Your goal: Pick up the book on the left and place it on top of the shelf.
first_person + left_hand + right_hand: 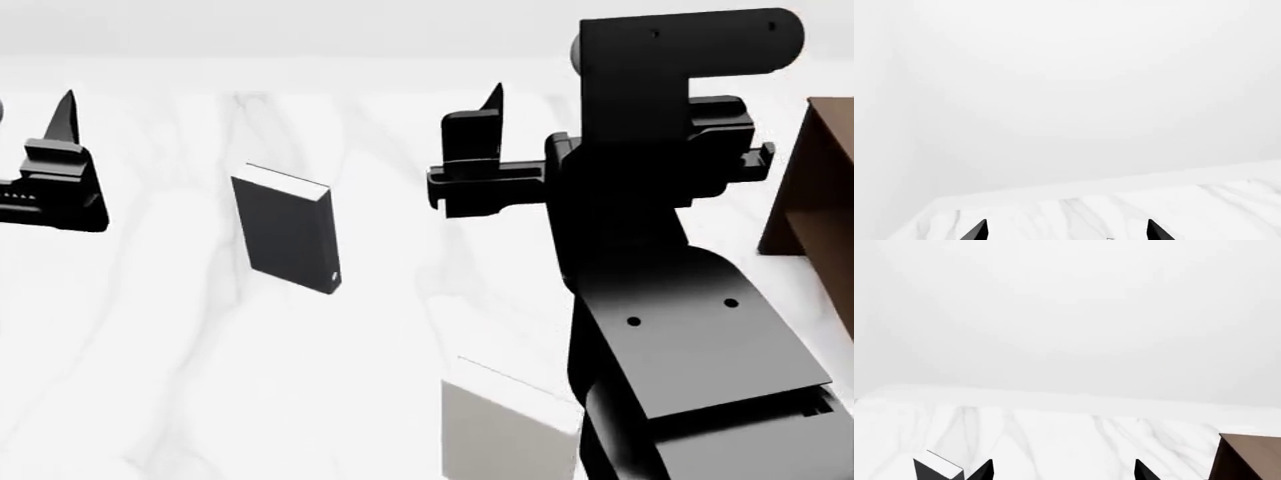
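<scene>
The black book (pixel 287 235) with white page edges stands upright on the white marble table (pixel 160 380), left of centre in the head view. Its corner shows in the right wrist view (pixel 937 471). My left gripper (pixel 1067 232) is open and empty, at the far left of the head view, where one fingertip (pixel 63 112) shows, left of the book. My right gripper (pixel 1064 472) is open and empty, its fingertip (pixel 495 100) right of the book. The dark brown shelf (pixel 814 180) stands at the right edge and also shows in the right wrist view (pixel 1247 457).
A pale grey-white book (pixel 501 425) stands near the front, just left of my right arm (pixel 667 300), which hides much of the right side. The table's far edge (pixel 1107 185) meets a plain white wall.
</scene>
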`<state>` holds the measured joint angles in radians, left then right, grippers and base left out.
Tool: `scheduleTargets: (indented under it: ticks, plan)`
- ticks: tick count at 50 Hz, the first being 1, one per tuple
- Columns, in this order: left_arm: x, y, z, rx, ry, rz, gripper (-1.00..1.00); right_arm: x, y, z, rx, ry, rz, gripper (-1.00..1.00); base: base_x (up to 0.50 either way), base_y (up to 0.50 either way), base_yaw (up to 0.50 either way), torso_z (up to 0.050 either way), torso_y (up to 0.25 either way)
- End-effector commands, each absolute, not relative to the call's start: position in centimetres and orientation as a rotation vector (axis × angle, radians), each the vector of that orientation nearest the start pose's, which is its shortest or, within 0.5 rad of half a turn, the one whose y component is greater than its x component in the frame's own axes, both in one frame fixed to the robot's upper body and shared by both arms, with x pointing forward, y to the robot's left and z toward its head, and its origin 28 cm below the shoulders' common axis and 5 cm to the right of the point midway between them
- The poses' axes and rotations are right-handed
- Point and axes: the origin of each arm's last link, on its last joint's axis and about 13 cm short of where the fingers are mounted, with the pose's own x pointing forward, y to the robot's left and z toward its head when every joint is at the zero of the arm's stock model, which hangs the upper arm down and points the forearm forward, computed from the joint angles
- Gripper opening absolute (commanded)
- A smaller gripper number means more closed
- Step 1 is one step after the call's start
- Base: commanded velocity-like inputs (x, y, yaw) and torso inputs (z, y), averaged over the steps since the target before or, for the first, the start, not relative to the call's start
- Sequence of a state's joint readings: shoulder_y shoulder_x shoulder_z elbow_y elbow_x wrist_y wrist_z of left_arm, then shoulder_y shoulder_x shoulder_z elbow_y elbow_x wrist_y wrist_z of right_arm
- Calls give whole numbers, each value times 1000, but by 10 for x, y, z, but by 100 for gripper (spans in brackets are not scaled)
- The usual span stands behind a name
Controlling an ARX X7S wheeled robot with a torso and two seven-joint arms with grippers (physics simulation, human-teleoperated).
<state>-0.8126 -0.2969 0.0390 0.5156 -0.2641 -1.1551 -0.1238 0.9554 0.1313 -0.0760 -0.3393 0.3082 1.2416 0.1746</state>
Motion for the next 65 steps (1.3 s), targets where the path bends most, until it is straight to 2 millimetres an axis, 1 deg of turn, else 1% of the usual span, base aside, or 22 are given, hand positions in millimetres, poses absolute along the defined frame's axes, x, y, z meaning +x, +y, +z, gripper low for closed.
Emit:
scheduleTargets:
  ticks: [1, 26, 27, 39, 47, 52, 53, 56, 58, 59, 62, 63, 64, 65]
  plan:
    - [279, 250, 250, 156, -155, 55, 100, 306, -96, 260, -51, -33, 62, 100, 500, 0, 0, 0, 0]
    - [280, 250, 251, 176, -161, 61, 100, 307, -96, 259, -57, -29, 65, 100, 500, 0, 0, 0, 2]
    - [278, 249, 252, 178, -165, 51, 100, 308, -95, 256, -68, -30, 78, 100, 500, 0, 0, 0, 0]
    - [278, 249, 253, 179, -167, 50, 100, 308, -95, 255, -70, -22, 76, 100, 495, 0, 0, 0, 2]
    - [278, 249, 252, 180, -167, 48, 100, 308, -95, 254, -76, -37, 82, 100, 38, 0, 0, 0, 1]
    - [278, 249, 252, 180, -166, 49, 100, 308, -95, 252, -79, -16, 109, 100, 113, 0, 0, 0, 0]
    - [278, 249, 252, 180, -167, 48, 100, 309, -95, 251, -76, -2, 82, 100, 297, 0, 0, 0, 0]
    - [278, 249, 252, 181, -165, 48, 100, 311, -94, 250, -83, 53, 92, 100, 0, 0, 0, 0, 0]
    - [278, 249, 251, 181, -164, 49, 100, 310, -93, 249, -113, 70, 132, 100, 0, 0, 0, 0, 0]
    - [278, 249, 251, 179, -164, 49, 100, 309, -91, 247, -180, 100, 116, 100, 0, 0, 0, 0, 0]
    - [278, 249, 251, 181, -165, 50, 100, 310, -90, 246, -191, 100, 102, 100, 0, 0, 0, 0, 0]
    - [278, 249, 252, 181, -166, 49, 100, 311, -88, 243, -225, 106, 115, 100, 0, 0, 0, 0, 0]
    - [278, 249, 253, 181, -167, 48, 100, 308, -85, 241, -226, 165, 268, 100, 0, 0, 0, 0, 0]
    - [278, 249, 253, 180, -168, 48, 100, 307, -84, 240, -241, 166, 307, 100, 0, 0, 0, 0, 0]
